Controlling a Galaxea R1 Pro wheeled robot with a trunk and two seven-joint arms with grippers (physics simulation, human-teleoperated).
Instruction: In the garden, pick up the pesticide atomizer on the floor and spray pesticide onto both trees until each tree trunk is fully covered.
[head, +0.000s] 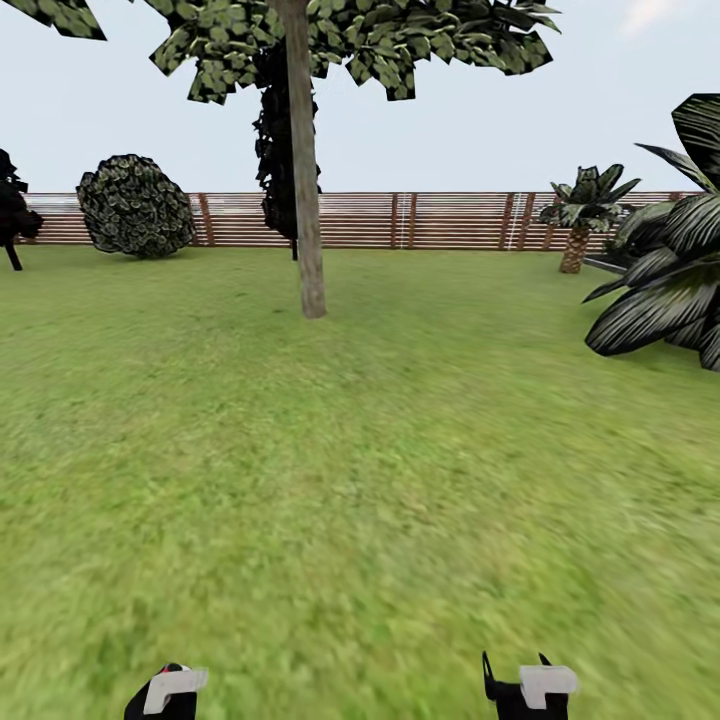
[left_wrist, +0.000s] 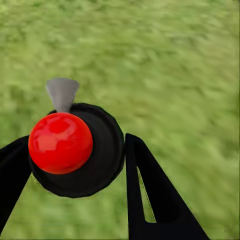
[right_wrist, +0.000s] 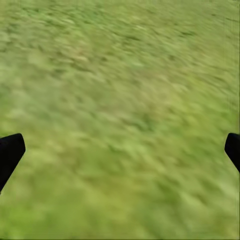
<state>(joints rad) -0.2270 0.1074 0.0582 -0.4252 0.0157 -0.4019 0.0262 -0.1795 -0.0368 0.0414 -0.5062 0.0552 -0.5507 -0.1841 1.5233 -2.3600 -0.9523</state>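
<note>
The pesticide atomizer (left_wrist: 75, 150) — a round black thing with a red ball on top and a grey nozzle — is sitting between the jaws of the left gripper (left_wrist: 75, 165), which are closing snugly on its sides. It is hanging over the grass (head: 360, 500), so the picking up looks done. The right gripper (right_wrist: 120, 150) is holding nothing, and its jaws are standing wide apart. One tall tree (head: 300, 40) is waiting ahead, and its pale tree trunk (head: 305, 200) is standing well away, in front of the brown fence (head: 440, 220). I am guessing the spraying is all left to do — no spray is showing. No writing or labels can be read anywhere.
</note>
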